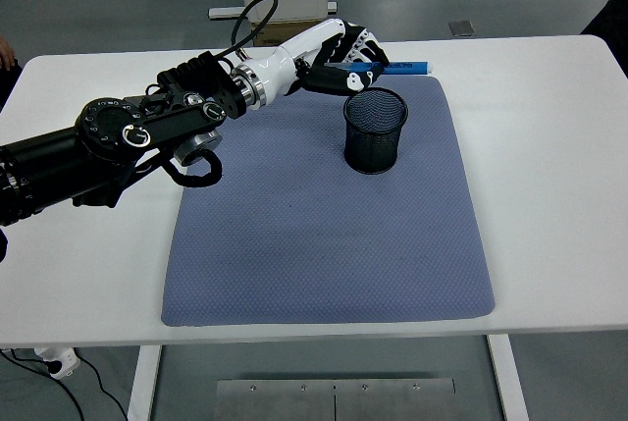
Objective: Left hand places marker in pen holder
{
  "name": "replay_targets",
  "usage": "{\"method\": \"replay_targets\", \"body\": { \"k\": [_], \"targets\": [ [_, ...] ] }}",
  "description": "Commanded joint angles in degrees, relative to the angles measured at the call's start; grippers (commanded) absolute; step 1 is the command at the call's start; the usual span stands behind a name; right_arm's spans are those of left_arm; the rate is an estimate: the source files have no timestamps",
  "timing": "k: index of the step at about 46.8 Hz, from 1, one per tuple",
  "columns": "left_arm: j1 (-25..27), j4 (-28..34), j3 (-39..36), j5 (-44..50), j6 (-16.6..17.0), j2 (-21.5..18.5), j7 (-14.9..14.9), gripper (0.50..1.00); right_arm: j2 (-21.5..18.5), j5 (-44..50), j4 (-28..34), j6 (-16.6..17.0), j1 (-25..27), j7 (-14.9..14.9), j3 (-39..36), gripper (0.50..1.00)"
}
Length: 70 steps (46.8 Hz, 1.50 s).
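Room evenly bright, light from overhead, diffuse. Desk (549,146) white, near blown out toward right edge, no hard glare. Soft short shadow under left arm (118,141) on desk and mat (324,244). Holder (375,131) mesh throws faint shadow at base. Focus sharp throughout, mat weave readable. Slight bowing of desk far edge, wide lens.

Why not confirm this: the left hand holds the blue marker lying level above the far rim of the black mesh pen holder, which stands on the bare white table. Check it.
One thing is wrong. The head view shows the pen holder standing on the blue-grey mat, not on the bare table. The rest holds: the left hand grips the blue marker, lying level above the holder's far rim.
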<state>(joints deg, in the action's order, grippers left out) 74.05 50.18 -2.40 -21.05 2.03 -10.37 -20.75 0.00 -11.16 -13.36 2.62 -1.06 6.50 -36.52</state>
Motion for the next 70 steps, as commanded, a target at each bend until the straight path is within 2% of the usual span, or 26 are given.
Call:
{"method": "replay_targets", "body": {
  "k": [1, 31, 53, 60, 70],
  "targets": [
    [-0.1, 0.0, 0.5, 0.8, 0.0, 0.0, -0.3, 0.5, 0.0, 0.0, 0.0, 0.0, 0.0, 0.0, 0.0, 1.0],
    [-4.7, 0.0, 6.8, 2.0, 0.1, 1.5, -1.6, 0.5, 0.0, 0.0, 0.0, -0.1, 0.0, 0.0, 0.0, 1.0],
    [-8.0, -4.2, 11.1, 2.0, 0.1, 5.8, -3.7, 0.5, 0.0, 0.0, 0.0, 0.0, 0.0, 0.0, 0.0, 1.0],
    [-8.5, -6.5, 11.9, 2.0, 0.0, 7.9, -5.3, 0.5, 0.0, 0.0, 0.0, 0.0, 0.0, 0.0, 0.0, 1.0],
    [-9.5, -8.3, 12.8, 2.9, 0.0, 10.4, -5.5, 0.5, 0.0, 0.0, 0.0, 0.0, 0.0, 0.0, 0.0, 1.0]
  ]
}}
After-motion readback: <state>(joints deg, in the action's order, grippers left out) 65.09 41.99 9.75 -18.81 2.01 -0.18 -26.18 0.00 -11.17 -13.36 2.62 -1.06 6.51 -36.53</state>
